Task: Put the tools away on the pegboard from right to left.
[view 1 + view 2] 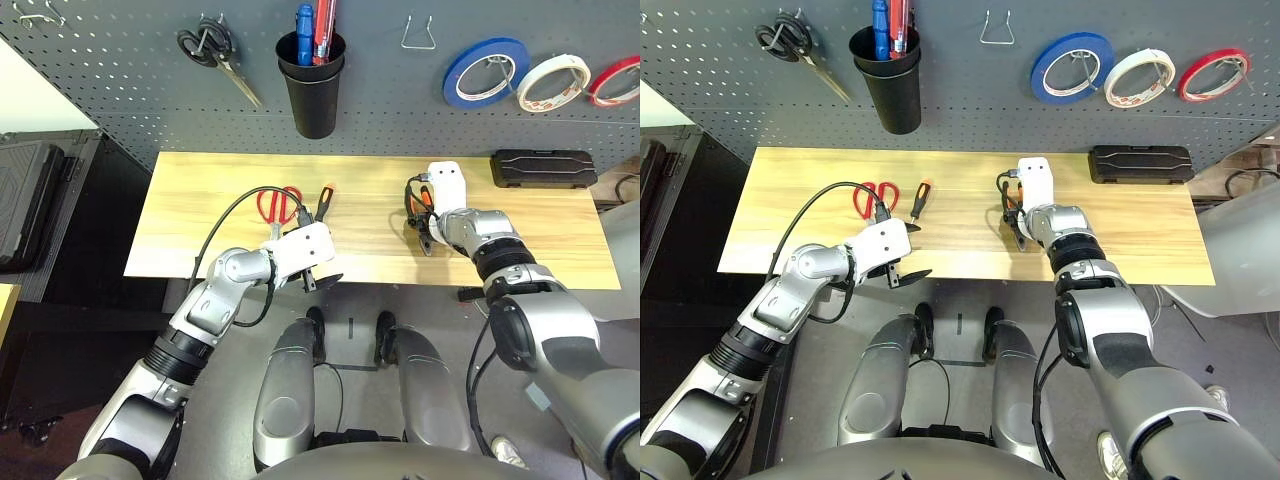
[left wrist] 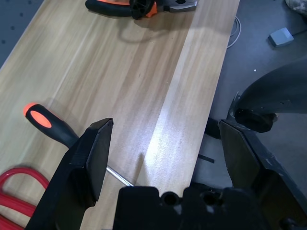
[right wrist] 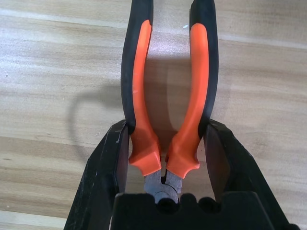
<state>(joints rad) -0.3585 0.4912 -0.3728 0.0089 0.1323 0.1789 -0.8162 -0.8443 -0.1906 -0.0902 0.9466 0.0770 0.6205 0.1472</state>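
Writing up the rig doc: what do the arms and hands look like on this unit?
Both arms are silver-grey rounded shells with black ribbed rings at the joints. Each wrist carries a white boxy housing, with a loose black cable looping from it. The left hand and the right hand each have two flat, matte black, wedge-shaped fingers. No markings are visible.

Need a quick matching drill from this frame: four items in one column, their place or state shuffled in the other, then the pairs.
Items
1. pliers
2. screwdriver
3. whitish tape roll
4. black cup

Places or states
A. hung on the pegboard between a blue roll and a red roll
B. on the table, beside red-handled scissors
C. on the pegboard, holding pens
D. between the right gripper fingers

Pairs: 1-D, 2-B, 3-A, 4-C
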